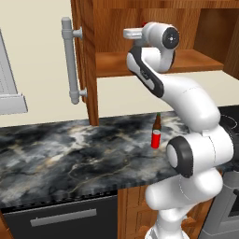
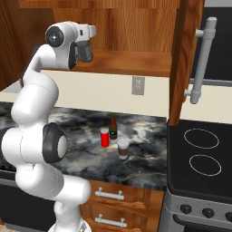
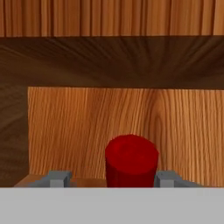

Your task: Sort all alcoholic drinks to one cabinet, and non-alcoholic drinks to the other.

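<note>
From left to right in the right base view: the white arm rises at the left and reaches its gripper [image 2: 86,45] up into the open wall cabinet [image 2: 131,61] of reddish-brown wood. On the dark marbled counter [image 2: 72,131] below stand a small red can [image 2: 105,137], just beside it a slim brown beer bottle [image 2: 113,127] with a green label, and nearer the front edge a short brown cup [image 2: 123,148] with a pale lid. The cabinet's open door [image 2: 183,63] with its long grey bar handle [image 2: 204,61] hangs at the right, above the black stove [image 2: 199,158].

In the hand view, a red cap [image 3: 131,159] sits between the two finger tips, which stand apart on either side of it, apparently not pressing it.

Judging by the cap, this is the grey glass bottle: likely heavy, rigid, smooth and breakable, best taken around the neck or upper body.

The bottle's body is cut off below the cap, and the arm hides it in both base views, so whether it stands firmly on the shelf cannot be told.
</note>
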Tool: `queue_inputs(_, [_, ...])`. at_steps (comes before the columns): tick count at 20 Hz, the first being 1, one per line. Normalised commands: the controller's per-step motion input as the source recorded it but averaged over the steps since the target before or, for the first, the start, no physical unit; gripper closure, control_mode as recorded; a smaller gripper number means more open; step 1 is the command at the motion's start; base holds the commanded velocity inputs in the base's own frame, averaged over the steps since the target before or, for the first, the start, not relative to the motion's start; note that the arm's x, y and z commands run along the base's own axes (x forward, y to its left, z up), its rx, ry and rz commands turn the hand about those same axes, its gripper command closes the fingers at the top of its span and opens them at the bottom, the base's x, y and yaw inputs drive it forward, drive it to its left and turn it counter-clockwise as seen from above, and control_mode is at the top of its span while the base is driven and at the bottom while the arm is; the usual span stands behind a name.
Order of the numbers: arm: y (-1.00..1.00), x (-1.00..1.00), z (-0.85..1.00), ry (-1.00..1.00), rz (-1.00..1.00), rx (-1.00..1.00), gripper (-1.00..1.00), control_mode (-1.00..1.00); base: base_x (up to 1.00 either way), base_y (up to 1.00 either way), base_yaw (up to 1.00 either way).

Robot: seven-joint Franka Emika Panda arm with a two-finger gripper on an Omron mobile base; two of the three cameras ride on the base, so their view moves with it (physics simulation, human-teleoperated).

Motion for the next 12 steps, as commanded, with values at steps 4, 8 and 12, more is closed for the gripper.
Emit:
queue_inputs(4, [0.00,0.13,-0.07,-0.02,0.00,0.01,-1.00,-1.00,0.00,0.00,0.00])
queue_inputs(8, [0.00,0.17,-0.04,-0.01,0.00,0.01,-1.00,-1.00,0.00,0.00,0.00])
queue_inputs(12, [0.00,0.32,0.00,0.00,-0.01,0.02,-1.00,-1.00,0.00,0.00,0.00])
